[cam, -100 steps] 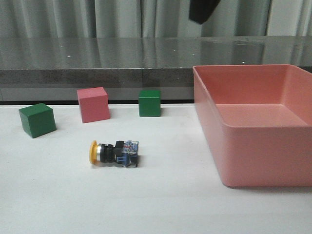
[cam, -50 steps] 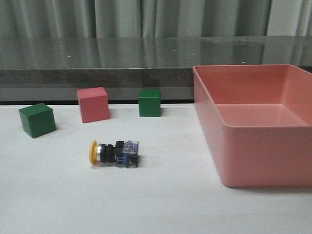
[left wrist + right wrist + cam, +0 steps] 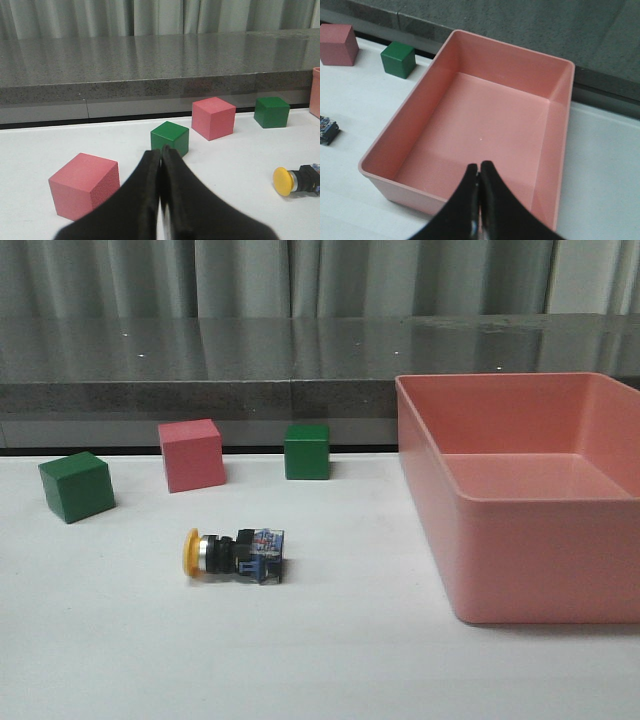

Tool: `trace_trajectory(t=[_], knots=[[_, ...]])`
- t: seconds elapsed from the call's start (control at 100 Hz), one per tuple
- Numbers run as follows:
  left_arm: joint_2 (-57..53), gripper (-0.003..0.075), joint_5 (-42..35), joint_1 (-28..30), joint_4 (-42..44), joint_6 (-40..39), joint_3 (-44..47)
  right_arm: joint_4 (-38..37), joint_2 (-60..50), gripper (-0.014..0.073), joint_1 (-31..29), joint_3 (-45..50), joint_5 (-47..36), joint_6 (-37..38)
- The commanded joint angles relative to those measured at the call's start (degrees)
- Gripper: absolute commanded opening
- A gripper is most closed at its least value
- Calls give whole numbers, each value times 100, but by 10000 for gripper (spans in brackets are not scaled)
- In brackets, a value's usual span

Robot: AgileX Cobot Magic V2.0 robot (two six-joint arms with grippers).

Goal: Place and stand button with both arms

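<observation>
The button (image 3: 234,555) lies on its side on the white table, yellow cap pointing left, clear-blue base to the right. The left wrist view shows it too, the button (image 3: 295,180) off to the side, well away from my left gripper (image 3: 160,149), which is shut with nothing in it. My right gripper (image 3: 479,164) is shut and empty, hovering over the pink bin (image 3: 555,165); only the button's base (image 3: 327,129) shows at that view's edge. Neither arm appears in the front view.
In the front view, a green cube (image 3: 76,486), a pink cube (image 3: 191,454) and a second green cube (image 3: 306,451) stand behind the button. The large pink bin (image 3: 440,510) fills the right side. Another pink cube (image 3: 84,185) sits near the left gripper. A dark counter runs along the back.
A dark part of an arm that showed at the top of the front view earlier has left the frame. The button and cubes have not moved.
</observation>
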Motion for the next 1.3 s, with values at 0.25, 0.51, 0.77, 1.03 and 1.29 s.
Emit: trace_trajectory(t=[0.25, 0.51, 0.77, 1.03, 1.29], knots=[[-167, -19, -477, -6, -24, -18, 172, -6, -2069, -57, -150, 1190, -926, 26], [-167, -19, -477, -6, -24, -18, 172, -6, -2265, -57, -150, 1251, -792, 26], [-167, -19, -477, -6, -24, -18, 172, -6, -2265, -57, -150, 1251, -794, 26], [-167, -19, -477, -6, -24, -18, 172, -501, -2605, -57, -156, 1770, -1411, 603], [-167, -19, -477, -6, -24, -18, 172, -1017, -3360, -57, -393, 2641, -1677, 1541]])
